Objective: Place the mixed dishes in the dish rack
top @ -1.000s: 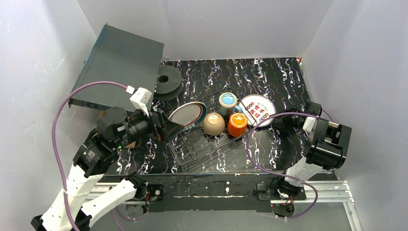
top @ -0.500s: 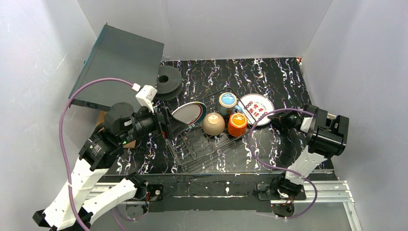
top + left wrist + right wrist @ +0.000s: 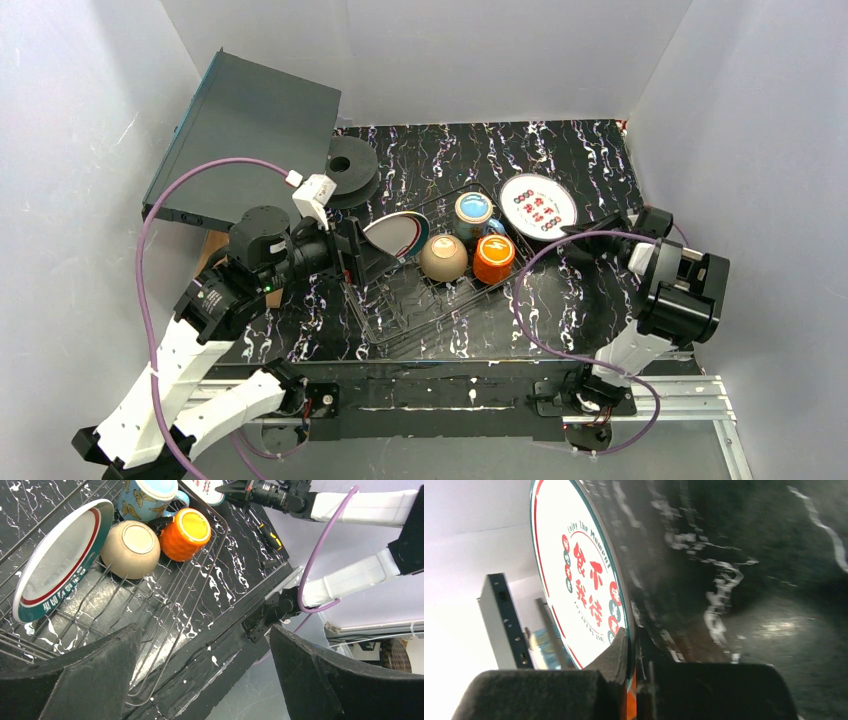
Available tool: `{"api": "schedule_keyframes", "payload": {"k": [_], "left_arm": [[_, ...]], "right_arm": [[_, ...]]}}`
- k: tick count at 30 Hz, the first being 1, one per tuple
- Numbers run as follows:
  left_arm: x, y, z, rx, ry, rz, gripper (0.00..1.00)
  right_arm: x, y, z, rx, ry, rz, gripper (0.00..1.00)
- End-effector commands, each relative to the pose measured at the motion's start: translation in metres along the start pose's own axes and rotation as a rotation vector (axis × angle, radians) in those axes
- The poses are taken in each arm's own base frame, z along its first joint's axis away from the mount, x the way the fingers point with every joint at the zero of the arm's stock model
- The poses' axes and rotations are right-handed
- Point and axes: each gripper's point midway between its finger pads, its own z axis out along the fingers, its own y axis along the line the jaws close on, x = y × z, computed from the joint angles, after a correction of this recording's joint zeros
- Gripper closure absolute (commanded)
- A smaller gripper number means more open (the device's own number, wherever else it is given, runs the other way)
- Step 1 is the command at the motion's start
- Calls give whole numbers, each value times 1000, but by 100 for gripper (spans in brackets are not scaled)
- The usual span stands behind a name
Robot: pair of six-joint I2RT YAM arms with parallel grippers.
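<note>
The wire dish rack (image 3: 420, 312) sits mid-table and holds the green-and-red rimmed plate (image 3: 392, 236) on edge, a cream bowl (image 3: 443, 257), an orange cup (image 3: 493, 258) and a blue mug (image 3: 473, 211). My right gripper (image 3: 573, 232) is shut on the near rim of the red-patterned plate (image 3: 538, 205), which is tilted up off the table right of the rack. In the right wrist view the pads (image 3: 619, 652) pinch that plate (image 3: 579, 580) at its edge. My left gripper (image 3: 355, 262) hangs open at the rack's left end, nothing between its fingers (image 3: 90, 675).
A flat grey-black box (image 3: 250, 135) leans at the back left, with a black spool-like disc (image 3: 350, 165) beside it. A yellow-handled screwdriver (image 3: 270, 535) lies right of the rack. White walls close in on three sides.
My right gripper has shut on the red-patterned plate's rim and raised it, shifting it towards the back. The left arm has edged right towards the rack, still open.
</note>
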Motion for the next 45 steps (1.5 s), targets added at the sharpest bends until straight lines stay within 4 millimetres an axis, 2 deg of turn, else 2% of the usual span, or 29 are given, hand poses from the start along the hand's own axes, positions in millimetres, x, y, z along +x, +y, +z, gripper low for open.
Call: {"api": "schedule_keyframes", "payload": {"k": [1,5,8,11,14,19,20,23,26,28,31,34,40,45], "left_arm": [[-5,-9,0,35,-6,-6,1],[-3,-8,3,33,8,-18,1],[-2,-8,6,33,15,-29,1],[-2,-8,10,33,24,-42,1],[-4,-10,12,36,28,-56,1],[-13,-5,11,-19,5,-77,1],[-18,-1,9,-49,-17,-76,1],[-34,7,1,-128,-80,-89,1],[-47,15,-4,-198,-148,-152,10],[-53,19,-4,-216,-187,-178,13],[-55,29,-2,-262,-220,-228,15],[-58,36,1,-293,-255,-264,22],[-72,21,17,-220,-261,-264,28],[-76,14,29,-183,-245,-264,30]], "right_arm": [[-19,88,-27,-201,-37,-95,99],[-18,132,-46,-310,-46,-143,99],[-1,172,-58,-418,-1,-223,99],[30,206,-63,-488,89,-304,99],[69,238,-66,-538,181,-397,99],[140,270,-71,-610,342,-545,99],[158,273,-71,-621,387,-566,99],[190,279,-73,-655,472,-606,99],[217,278,-73,-683,549,-625,99],[232,275,-72,-698,599,-615,99],[246,274,-75,-736,654,-606,99],[257,274,-79,-755,695,-603,99],[270,270,-84,-761,737,-615,99],[276,265,-87,-759,753,-625,99]]}}
